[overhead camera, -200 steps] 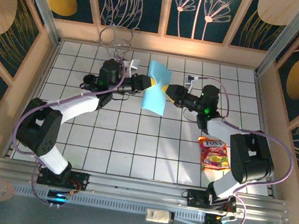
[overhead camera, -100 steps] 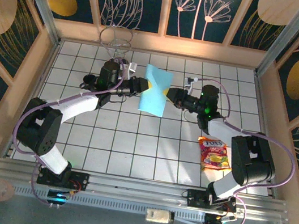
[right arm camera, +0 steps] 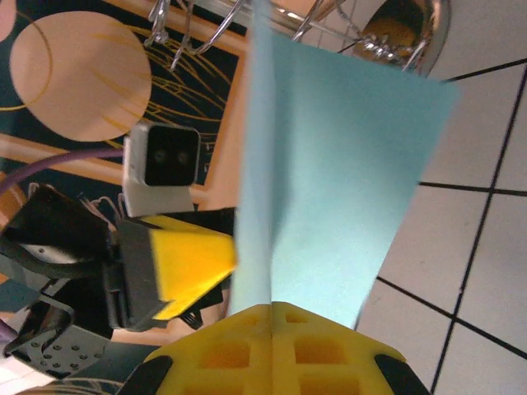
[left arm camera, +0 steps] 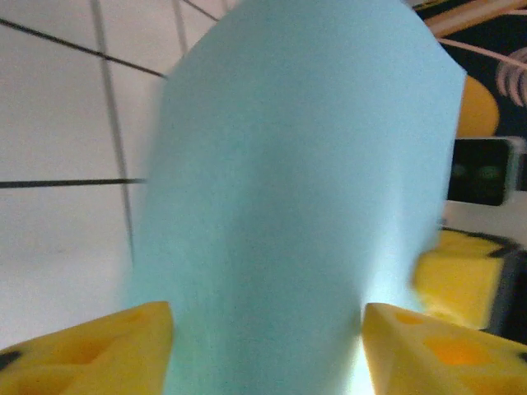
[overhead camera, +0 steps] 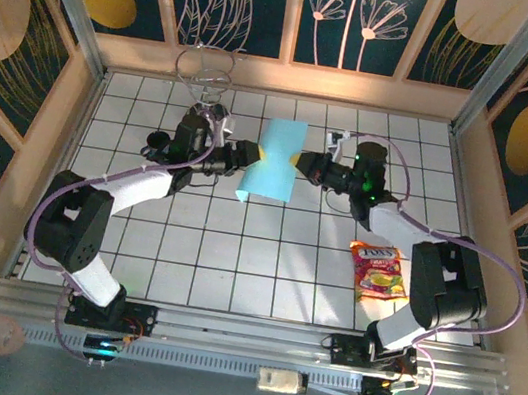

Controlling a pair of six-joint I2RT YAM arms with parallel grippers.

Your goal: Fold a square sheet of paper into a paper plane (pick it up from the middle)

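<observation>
Your right gripper (right arm camera: pixel 270 317) clamps the square sheet of paper (right arm camera: pixel 346 164), holding it between the wide-apart jaws of your left gripper (left arm camera: pixel 268 329), likely for a regrasp.

A robot test cell, lab-like; white gridded table (overhead camera: pixel 233 263) boxed by wood-framed floral panels (overhead camera: pixel 375 18); two arms (overhead camera: pixel 139 187) bolted to an aluminium rail (overhead camera: pixel 242 331) at the near edge.

One sheet (overhead camera: pixel 271 158), one packet (overhead camera: pixel 379 271)
</observation>
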